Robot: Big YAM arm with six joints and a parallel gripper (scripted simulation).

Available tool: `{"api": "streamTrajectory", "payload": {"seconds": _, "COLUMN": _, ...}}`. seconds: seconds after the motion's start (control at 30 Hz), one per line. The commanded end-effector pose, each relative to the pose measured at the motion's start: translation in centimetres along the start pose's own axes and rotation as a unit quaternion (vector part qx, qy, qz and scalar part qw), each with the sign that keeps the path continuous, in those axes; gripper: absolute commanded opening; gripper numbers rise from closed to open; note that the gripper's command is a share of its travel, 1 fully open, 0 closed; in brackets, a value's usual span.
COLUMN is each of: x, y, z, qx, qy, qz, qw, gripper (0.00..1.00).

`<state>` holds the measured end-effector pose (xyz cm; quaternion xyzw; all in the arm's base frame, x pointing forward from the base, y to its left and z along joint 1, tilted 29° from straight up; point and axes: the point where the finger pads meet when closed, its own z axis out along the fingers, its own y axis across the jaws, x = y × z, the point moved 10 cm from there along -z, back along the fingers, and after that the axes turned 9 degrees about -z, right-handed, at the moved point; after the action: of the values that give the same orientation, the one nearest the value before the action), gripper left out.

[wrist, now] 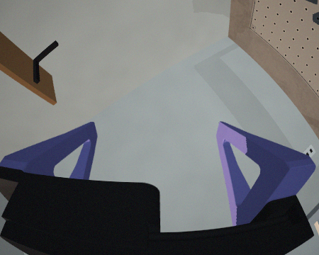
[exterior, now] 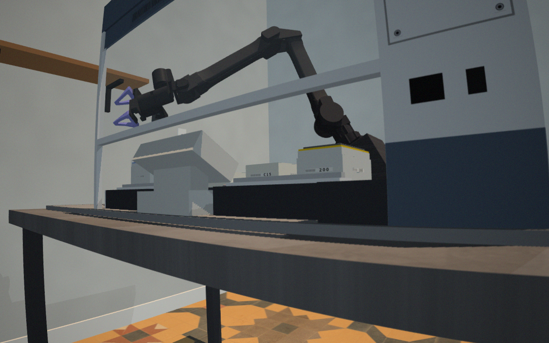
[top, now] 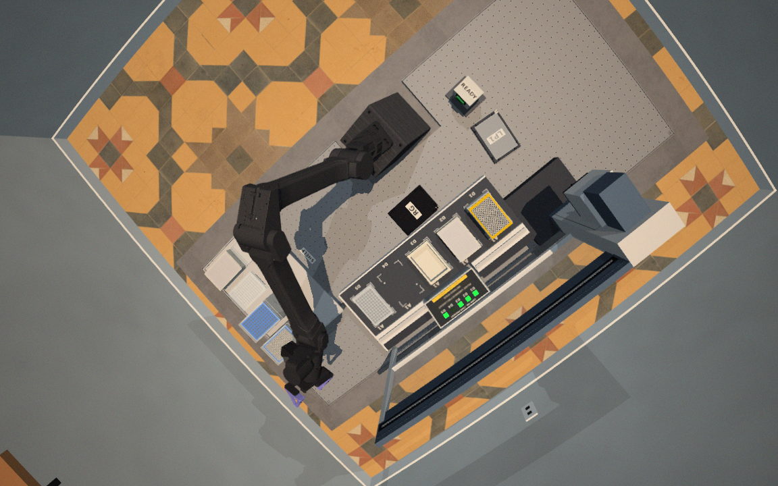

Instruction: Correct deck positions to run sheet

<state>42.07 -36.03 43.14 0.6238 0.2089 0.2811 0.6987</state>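
While fingers wide and bare past the bench edge, yellow-rimmed tip rack (top: pixel 489 215) lengthwise across deck.

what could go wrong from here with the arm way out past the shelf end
The open purple-fingered gripper hangs past the table edge, beyond the racks on the shelf; swinging back low could clip the blue tip rack beside the arm.

The cream one-well reservoir at D3 lies open, so anything carried across the deck could pass over it.

The grey LP1 lid park appears to hold nothing, while the white sample plate at D5 shows bare wells; pressing the READY button now may be premature.
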Motion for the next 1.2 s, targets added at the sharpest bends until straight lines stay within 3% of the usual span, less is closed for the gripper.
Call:
{"api": "streamTrajectory", "payload": {"seconds": 0.0, "x": 0.1, "y": 0.7, "z": -0.1, "qx": -0.006, "qy": 0.001, "qz": 0.001, "qw": 1.000, "gripper": 1.00}}
{"api": "streamTrajectory", "payload": {"seconds": 0.53, "x": 0.1, "y": 0.7, "z": -0.1, "qx": -0.006, "qy": 0.001, "qz": 0.001, "qw": 1.000, "gripper": 1.00}}
{"api": "streamTrajectory", "payload": {"seconds": 0.57, "x": 0.0, "y": 2.2, "z": -1.2, "qx": -0.020, "qy": 0.008, "qz": -0.013, "qw": 1.000, "gripper": 1.00}}
{"api": "streamTrajectory", "payload": {"seconds": 1.03, "x": -0.8, "y": 0.2, "z": -7.4, "qx": 0.020, "qy": 0.080, "qz": -0.128, "qw": 0.988, "gripper": 1.00}}
{"api": "streamTrajectory", "payload": {"seconds": 1.17, "x": -0.6, "y": -0.1, "z": -8.3, "qx": 0.024, "qy": 0.093, "qz": -0.143, "qw": 0.985, "gripper": 1.00}}
